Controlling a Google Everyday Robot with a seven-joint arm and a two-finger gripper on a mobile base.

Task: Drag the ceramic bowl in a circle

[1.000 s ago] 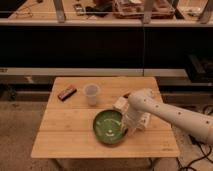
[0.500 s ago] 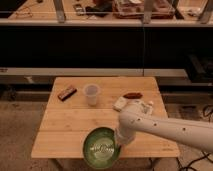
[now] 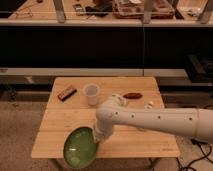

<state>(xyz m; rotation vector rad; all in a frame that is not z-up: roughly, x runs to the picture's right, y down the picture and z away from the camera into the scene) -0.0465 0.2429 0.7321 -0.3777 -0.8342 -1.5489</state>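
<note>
So in the camera view, the ceramic bowl (image 3: 80, 147) is held tilted in the air over the front-left edge of the wooden table (image 3: 135, 140), and it looks like it's hanging partly over the lip. The gripper (image 3: 98, 137) is holding the bowl's right rim, with the white arm (image 3: 150, 120) reaching in from the right. Looks like the gripper is closed on it.

Progress-wise, I'm guessing it's somewhere mid-circle: the bowl is held up in the air over the table's edge, so part of the loop probably remains.

Other stuff: a translucent cup (image 3: 91, 94), a dark bar-shaped thing (image 3: 66, 93), a brownish item (image 3: 132, 95). No brands or writing I can read anywhere.
</note>
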